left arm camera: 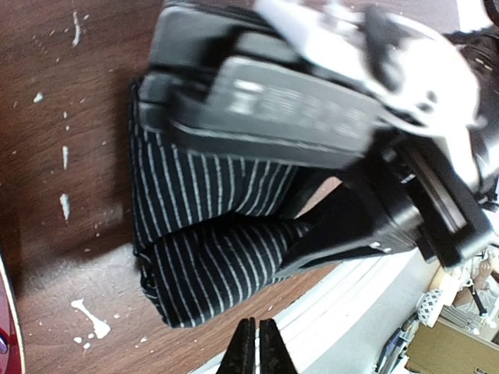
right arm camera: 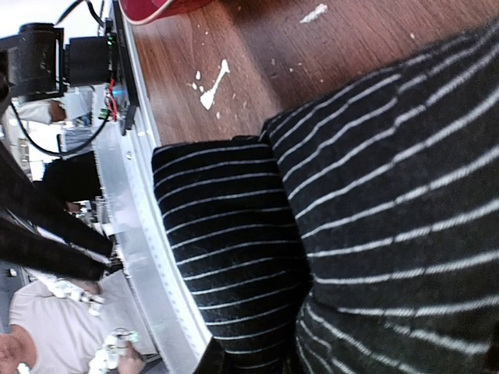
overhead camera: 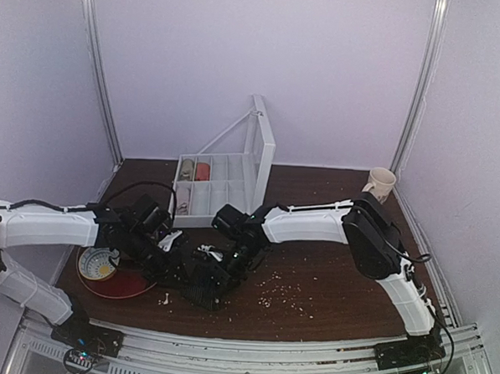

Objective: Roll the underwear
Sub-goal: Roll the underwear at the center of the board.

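1. Top external view: the underwear [overhead camera: 201, 281] lies as a dark bunched bundle on the brown table [overhead camera: 338, 267], near its front edge and left of centre, with both arms meeting over it.
2. The left gripper [left arm camera: 257, 347] has its fingers pressed together with nothing between them, and its tips sit just off the bundle's near side.
3. The right gripper [left arm camera: 312, 245] lies hard against the underwear. Its jaws are drawn nearly together and appear pinched on a fold, though cloth hides the tips.
4. In the left wrist view the right gripper's black body covers the top of the bundle. Only the striped lower part shows, folded into two thick lobes.
5. In the right wrist view striped cloth fills most of the frame, with one rounded lobe toward the metal rail [overhead camera: 266, 355] at the table's front.
6. A red tray [overhead camera: 126, 288] sits just left of the bundle, carrying a round white object [overhead camera: 99, 265]. The left arm crosses above it.
7. Pale crumbs [overhead camera: 285, 291] are strewn on the wood to the right of the bundle, and a white scrap [overhead camera: 167, 298] lies close on its left.
8. Behind, well apart, a clear compartment box [overhead camera: 212, 193] stands with its lid [overhead camera: 263, 150] raised and small items in two back cells.
9. A cream mug [overhead camera: 382, 183] stands at the far right corner.
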Controlling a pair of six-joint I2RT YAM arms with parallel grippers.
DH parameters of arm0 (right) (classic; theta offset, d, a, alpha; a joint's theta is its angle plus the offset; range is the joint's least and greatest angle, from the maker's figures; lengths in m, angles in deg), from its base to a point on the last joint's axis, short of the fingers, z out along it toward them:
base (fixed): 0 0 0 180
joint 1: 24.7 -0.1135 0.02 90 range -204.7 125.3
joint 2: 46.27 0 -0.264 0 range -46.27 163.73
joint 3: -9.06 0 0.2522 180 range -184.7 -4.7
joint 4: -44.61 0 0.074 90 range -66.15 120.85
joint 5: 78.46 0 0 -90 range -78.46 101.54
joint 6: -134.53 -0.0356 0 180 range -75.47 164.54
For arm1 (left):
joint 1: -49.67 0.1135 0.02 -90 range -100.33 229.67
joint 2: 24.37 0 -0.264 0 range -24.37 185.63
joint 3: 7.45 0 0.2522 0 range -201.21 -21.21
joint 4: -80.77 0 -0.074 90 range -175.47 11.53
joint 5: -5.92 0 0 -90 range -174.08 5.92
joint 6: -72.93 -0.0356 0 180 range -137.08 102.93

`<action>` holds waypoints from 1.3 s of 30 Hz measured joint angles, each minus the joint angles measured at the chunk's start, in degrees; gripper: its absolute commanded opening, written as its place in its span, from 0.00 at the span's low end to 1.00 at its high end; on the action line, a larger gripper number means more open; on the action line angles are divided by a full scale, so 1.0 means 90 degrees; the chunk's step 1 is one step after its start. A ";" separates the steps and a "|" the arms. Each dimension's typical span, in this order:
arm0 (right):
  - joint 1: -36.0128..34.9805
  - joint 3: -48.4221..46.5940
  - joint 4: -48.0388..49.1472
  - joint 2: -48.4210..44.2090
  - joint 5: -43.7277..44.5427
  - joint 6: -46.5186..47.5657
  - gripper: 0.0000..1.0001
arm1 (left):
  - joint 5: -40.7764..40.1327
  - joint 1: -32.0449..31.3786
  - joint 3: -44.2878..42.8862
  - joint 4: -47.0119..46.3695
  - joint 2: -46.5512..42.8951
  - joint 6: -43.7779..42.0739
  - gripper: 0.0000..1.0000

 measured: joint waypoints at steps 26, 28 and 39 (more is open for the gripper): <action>0.0197 0.0257 0.0202 0.0085 -0.0338 -0.0262 0.25 | -0.0296 -0.0406 -0.0206 -0.0622 0.1372 0.0180 0.06; 0.0194 0.0357 0.0192 0.0010 -0.0206 -0.0211 0.30 | -0.0250 -0.0406 -0.0260 -0.0648 0.1467 0.0199 0.06; 0.0153 0.1426 0.0491 -0.0998 0.0928 -0.0085 0.36 | -0.0151 -0.0410 -0.0323 -0.1047 0.1678 0.0267 0.06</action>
